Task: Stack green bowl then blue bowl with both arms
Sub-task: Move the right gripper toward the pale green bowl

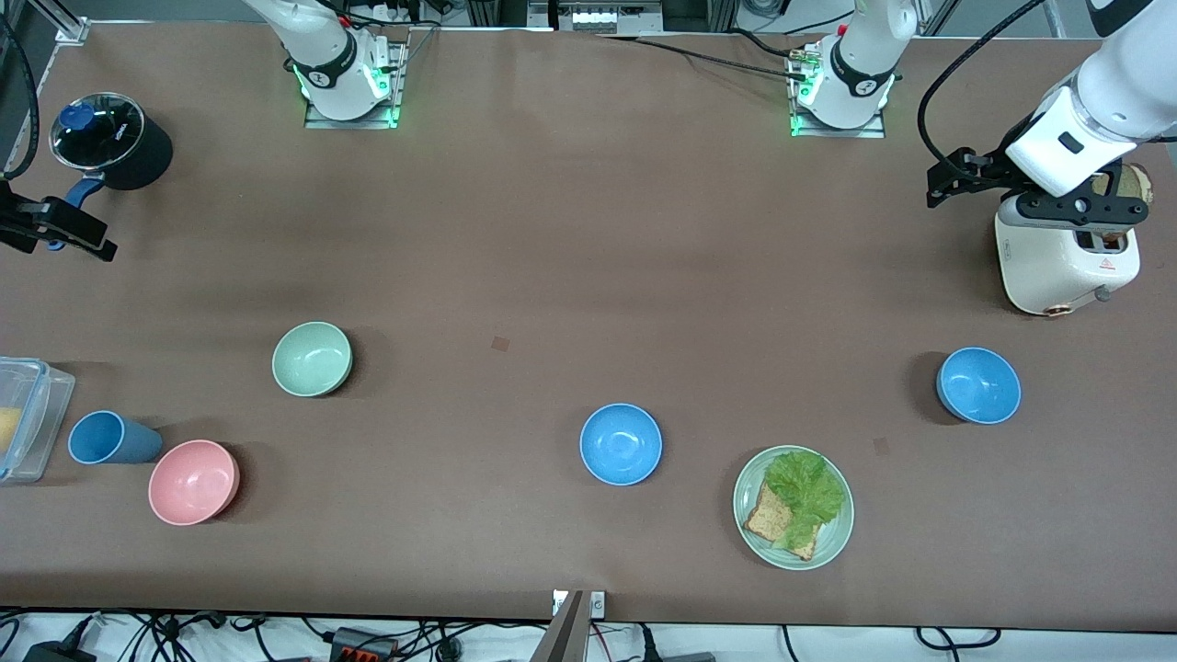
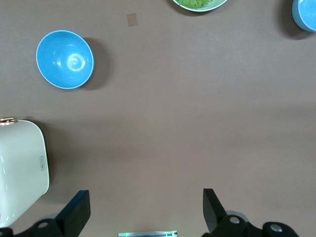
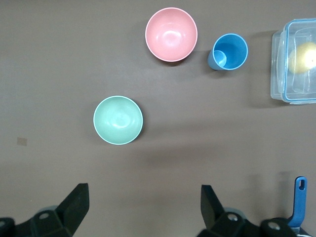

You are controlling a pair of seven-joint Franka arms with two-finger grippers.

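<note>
Found the small round pale green bowl (image 1: 312, 359) sitting upright on the brown worktop (image 1: 552, 230), toward the right arm's end, with nothing in it. Saw a round pink bowl (image 1: 193, 482) and a blue cup (image 1: 106, 438) nearer to the front camera than it, the cup standing upright just beside the pink bowl. Spotted a clear plastic box (image 1: 28, 405) at that same end of the worktop. Found one small round bright blue bowl (image 1: 621, 444) near the middle, beside a flat green plate (image 1: 832, 542) of lettuce and bread. Found a second blue bowl (image 1: 978, 384) toward the left arm's end, nearer to the front camera than the white toaster (image 1: 1057, 267). Saw no bowls touching. Saw the left claw (image 2: 145, 217) up in the air by the toaster, spread wide and holding nothing. Saw the right claw (image 3: 144, 210) up over the right arm's end, near a black pot (image 1: 110, 138), also spread wide and holding nothing.
</note>
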